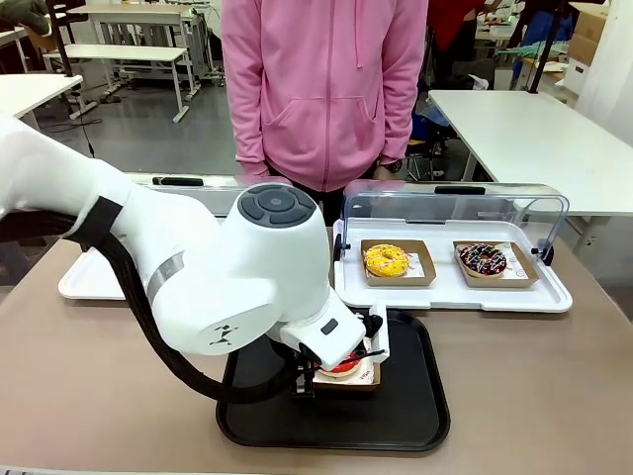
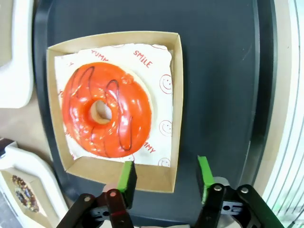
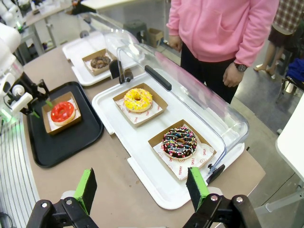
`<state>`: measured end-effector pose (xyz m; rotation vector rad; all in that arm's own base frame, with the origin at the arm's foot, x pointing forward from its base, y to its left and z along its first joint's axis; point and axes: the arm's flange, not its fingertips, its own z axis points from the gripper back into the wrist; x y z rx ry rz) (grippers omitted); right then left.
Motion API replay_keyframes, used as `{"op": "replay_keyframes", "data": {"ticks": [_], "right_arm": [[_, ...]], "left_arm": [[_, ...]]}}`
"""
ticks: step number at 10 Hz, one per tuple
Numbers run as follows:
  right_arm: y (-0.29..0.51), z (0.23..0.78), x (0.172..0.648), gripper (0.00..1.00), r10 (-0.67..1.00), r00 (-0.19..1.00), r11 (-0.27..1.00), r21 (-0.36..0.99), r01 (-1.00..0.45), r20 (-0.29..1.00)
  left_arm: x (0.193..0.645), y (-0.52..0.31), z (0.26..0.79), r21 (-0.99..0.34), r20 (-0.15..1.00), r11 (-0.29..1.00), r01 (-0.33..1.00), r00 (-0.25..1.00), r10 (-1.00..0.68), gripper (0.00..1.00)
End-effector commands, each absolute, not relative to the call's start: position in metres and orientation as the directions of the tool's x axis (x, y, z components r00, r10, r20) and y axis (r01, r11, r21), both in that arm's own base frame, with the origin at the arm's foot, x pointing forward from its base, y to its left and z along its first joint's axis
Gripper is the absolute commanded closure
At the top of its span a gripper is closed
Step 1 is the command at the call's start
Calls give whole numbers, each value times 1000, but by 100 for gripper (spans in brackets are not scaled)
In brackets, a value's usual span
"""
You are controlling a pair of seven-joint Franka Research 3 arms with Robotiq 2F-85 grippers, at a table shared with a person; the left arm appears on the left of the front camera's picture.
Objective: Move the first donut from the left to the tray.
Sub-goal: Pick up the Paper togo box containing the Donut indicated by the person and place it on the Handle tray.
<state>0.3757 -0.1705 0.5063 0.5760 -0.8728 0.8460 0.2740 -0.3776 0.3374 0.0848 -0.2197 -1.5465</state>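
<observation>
The brown surface (image 1: 554, 396) fills the lower frame of the front view, and a person in a pink hoodie (image 1: 324, 89) stands at the top centre behind it. The white left arm (image 1: 178, 272) sweeps in from the left edge down to the black tray (image 1: 415, 416) at bottom centre. To the right of centre lies a white tray (image 1: 450, 289) with its clear lid (image 1: 455, 203) raised, carrying a yellow donut (image 1: 386, 260) and a chocolate donut with sprinkles (image 1: 483, 259), each in a brown holder. In the left wrist view the red-glazed donut (image 2: 107, 116) sits left of centre in its brown cardboard holder (image 2: 173, 109) on the tray, glossy, with thin dark lines over the glaze; the paper liner (image 2: 159, 78) under it reads "SMILE" and "YUMMY" in red, with smiley faces. The left hand (image 2: 165, 176) at the bottom edge has its fingers apart, one green pad touching or just above the holder's near rim. The right hand (image 3: 142, 187) stands spread and empty above the surface.
</observation>
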Motion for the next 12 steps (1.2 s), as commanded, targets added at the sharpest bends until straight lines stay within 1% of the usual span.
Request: {"op": "replay_keyframes", "data": {"ticks": [1,4,5,6,12], "right_arm": [[-169,507,377,0,382,344,547,90,-832,858],[-169,507,377,0,382,344,547,90,-832,858],[-169,507,377,0,382,344,547,90,-832,858],[-169,507,377,0,382,344,547,90,-832,858],[-169,507,377,0,382,344,547,90,-832,858]], "left_arm": [[262,-370,363,180,100,25,983,7,-995,0],[254,-374,383,181,66,11,983,-1,-998,0],[254,-372,385,162,22,-1,987,-4,-1000,0],[254,-378,374,207,76,25,978,9,-997,0],[254,-378,374,207,76,25,978,9,-997,0]]}}
